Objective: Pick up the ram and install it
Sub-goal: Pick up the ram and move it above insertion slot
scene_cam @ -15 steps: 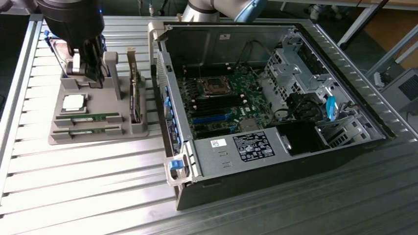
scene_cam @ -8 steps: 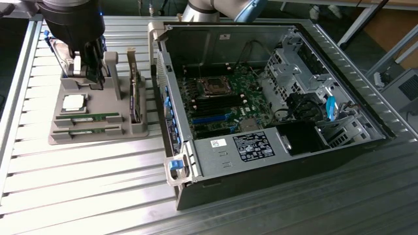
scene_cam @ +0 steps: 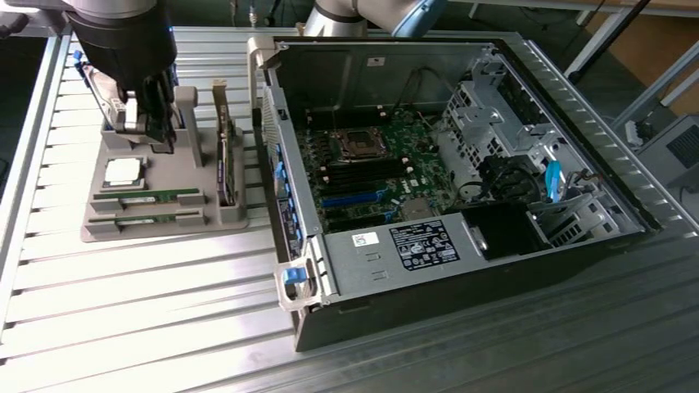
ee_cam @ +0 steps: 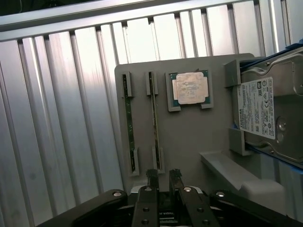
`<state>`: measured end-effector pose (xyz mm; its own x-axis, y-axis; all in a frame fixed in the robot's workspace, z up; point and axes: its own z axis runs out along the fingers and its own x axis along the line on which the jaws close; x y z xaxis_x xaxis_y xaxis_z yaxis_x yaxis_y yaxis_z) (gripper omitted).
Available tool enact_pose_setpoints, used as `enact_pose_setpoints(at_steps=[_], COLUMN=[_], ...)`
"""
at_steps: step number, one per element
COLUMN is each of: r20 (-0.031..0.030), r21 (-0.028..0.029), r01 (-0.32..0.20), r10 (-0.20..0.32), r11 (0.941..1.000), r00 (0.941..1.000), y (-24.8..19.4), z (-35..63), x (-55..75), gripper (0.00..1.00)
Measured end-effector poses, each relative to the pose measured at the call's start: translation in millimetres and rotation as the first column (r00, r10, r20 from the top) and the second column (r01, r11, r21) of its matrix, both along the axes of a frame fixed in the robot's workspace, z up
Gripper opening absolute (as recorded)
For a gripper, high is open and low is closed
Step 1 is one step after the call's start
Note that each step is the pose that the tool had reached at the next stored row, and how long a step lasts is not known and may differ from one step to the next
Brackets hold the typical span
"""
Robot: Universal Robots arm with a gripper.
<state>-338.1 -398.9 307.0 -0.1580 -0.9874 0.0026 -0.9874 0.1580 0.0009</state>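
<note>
Two ram sticks stand on edge in slots of a grey holder [scene_cam: 164, 176]. In the wrist view they are thin green strips, one [ee_cam: 129, 124] near the holder's edge and one [ee_cam: 154, 125] beside it. In the exterior view they lie at the holder's near end [scene_cam: 147, 196] [scene_cam: 142, 219]. My gripper [scene_cam: 147, 123] [ee_cam: 164, 174] hangs above the holder, open with a narrow gap and nothing in it. Its fingertips [ee_cam: 152, 177] sit just past the end of the inner stick, apart from it. The open computer case [scene_cam: 459, 164] with its motherboard [scene_cam: 366, 164] lies to the exterior view's right.
The holder also carries a square silver CPU [ee_cam: 190, 88] [scene_cam: 123, 169], a hard drive [ee_cam: 267, 109] and an upright expansion card [scene_cam: 226, 164]. The case's raised side wall [scene_cam: 273, 139] stands between holder and motherboard. Everything rests on a ribbed metal table [scene_cam: 131, 311].
</note>
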Motion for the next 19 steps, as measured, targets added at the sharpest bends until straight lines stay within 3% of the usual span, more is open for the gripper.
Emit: enact_pose_setpoints(at_steps=[19], r20=[-0.0001], r21=[0.0000], r01=[0.000], r10=[0.000], r11=[1.0000], r00=[1.0000], y=[0.0], z=[-14.5], x=[0.0], gripper=[0.23])
